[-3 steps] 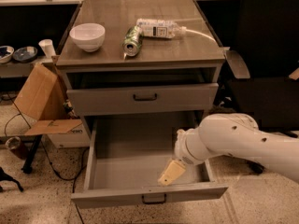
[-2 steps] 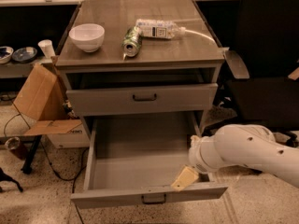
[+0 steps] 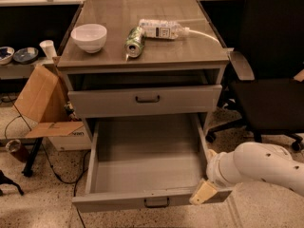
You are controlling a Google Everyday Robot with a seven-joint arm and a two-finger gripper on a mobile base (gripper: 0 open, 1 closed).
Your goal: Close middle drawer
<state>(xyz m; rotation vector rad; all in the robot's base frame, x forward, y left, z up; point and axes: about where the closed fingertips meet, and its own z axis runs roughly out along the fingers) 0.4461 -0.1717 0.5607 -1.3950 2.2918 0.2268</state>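
Middle drawer [image 3: 142, 170]: pulled fully out, long axis near to far. End effector [image 3: 204, 192]: at front panel's right near corner, open. Closing direction: far.

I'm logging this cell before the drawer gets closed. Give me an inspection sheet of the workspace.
Surface: cabinet top, grey, carrying three items.
Job's things: middle drawer pulled far out, nothing seen in its tray, handle at front centre.
Clutter: bowl upright; can and bottle lying on their sides.
Gripper: gripper at the drawer's front right corner.
Cables: white cord running from the bottle toward the top's right edge; dark cable on the floor, left.
Surroundings: cardboard box left, black chair right.
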